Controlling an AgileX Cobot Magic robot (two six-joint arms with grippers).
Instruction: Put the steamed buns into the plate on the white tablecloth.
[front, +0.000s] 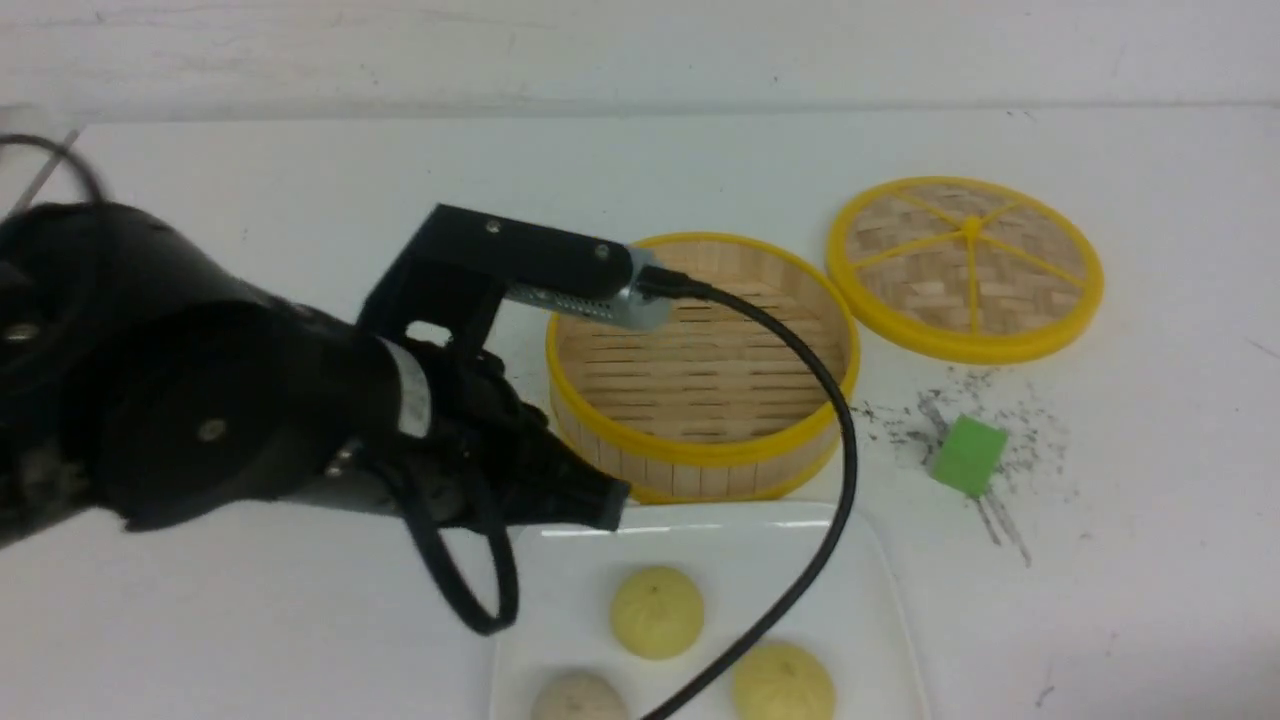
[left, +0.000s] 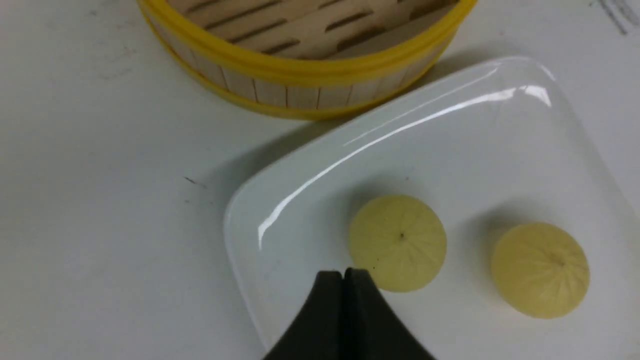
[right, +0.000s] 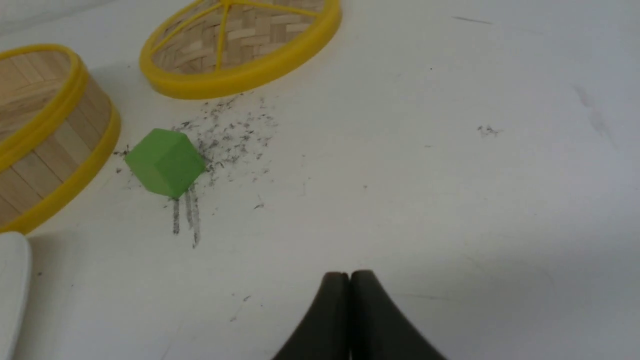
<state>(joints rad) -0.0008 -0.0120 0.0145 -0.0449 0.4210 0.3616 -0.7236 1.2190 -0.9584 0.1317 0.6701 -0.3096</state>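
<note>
The plate (front: 700, 540), glossy white and square with rounded corners and a raised rim, is laid flat on the white tablecloth (front: 1100, 500) at the near middle of the scene. A pale yellow steamed bun (front: 657, 612) is set dome-up near its centre. A second pale yellow steamed bun (front: 783, 682) is placed nearer and to the right, and an off-white steamed bun (front: 579, 698) nearer and to the left, none touching.

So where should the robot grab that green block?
By two opposite flat side faces of the green block, coming straight down from above. It sits on the white tablecloth, apart from the steamer, turned at an angle, so the jaws likely need twisting to meet the faces squarely.
</note>
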